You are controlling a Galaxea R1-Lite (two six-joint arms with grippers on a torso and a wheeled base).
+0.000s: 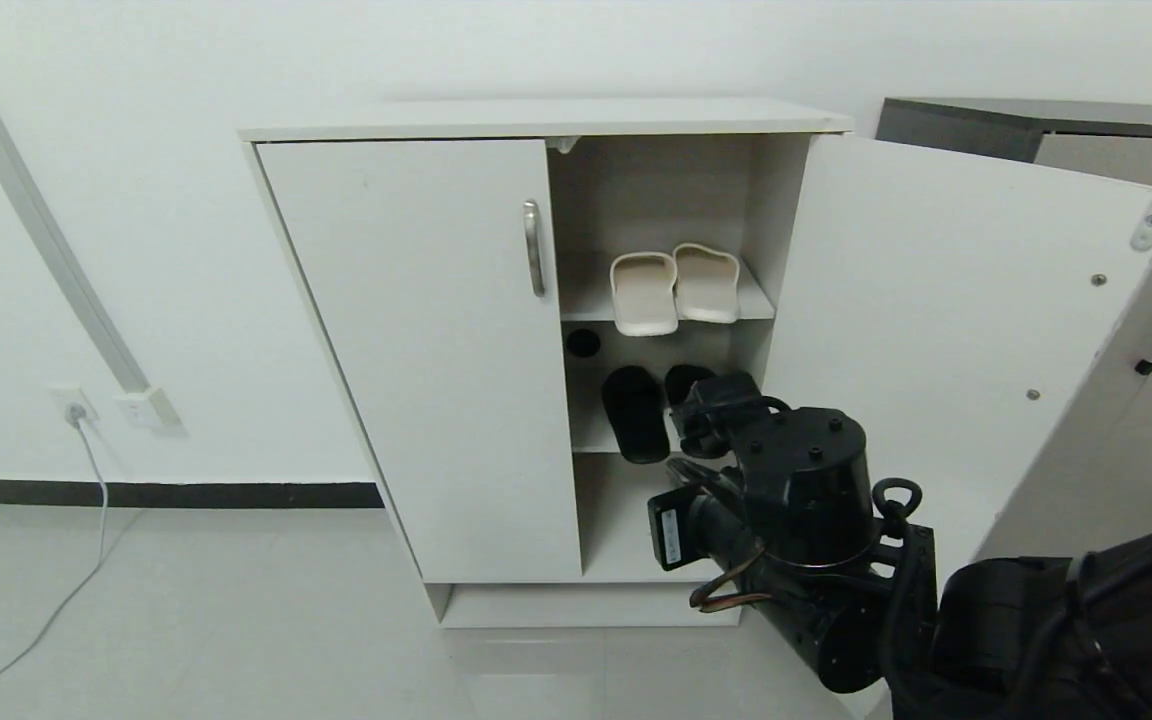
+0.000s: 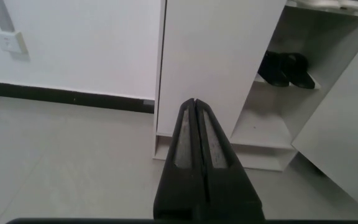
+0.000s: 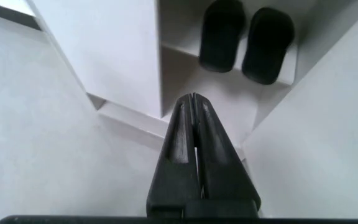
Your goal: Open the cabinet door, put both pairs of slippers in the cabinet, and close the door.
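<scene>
Cabinet (image 1: 416,350) white, right door (image 1: 936,330) open | black slippers (image 3: 222,34) mid shelf, cream slippers (image 1: 646,292) above | left tool (image 2: 194,102), right tool (image 3: 193,98) pressed together

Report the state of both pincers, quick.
Left pincer: closed, holding nothing.
Right pincer: closed, holding nothing.

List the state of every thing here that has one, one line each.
Right cabinet door: swung wide open.
Left cabinet door: shut.
White slippers: side by side on the upper shelf inside the cabinet.
Black slippers: side by side on the middle shelf.
Left hand: shut, empty.
Right hand: shut, empty, in front of the open side.
Wall plug: plugged into its socket.
</scene>
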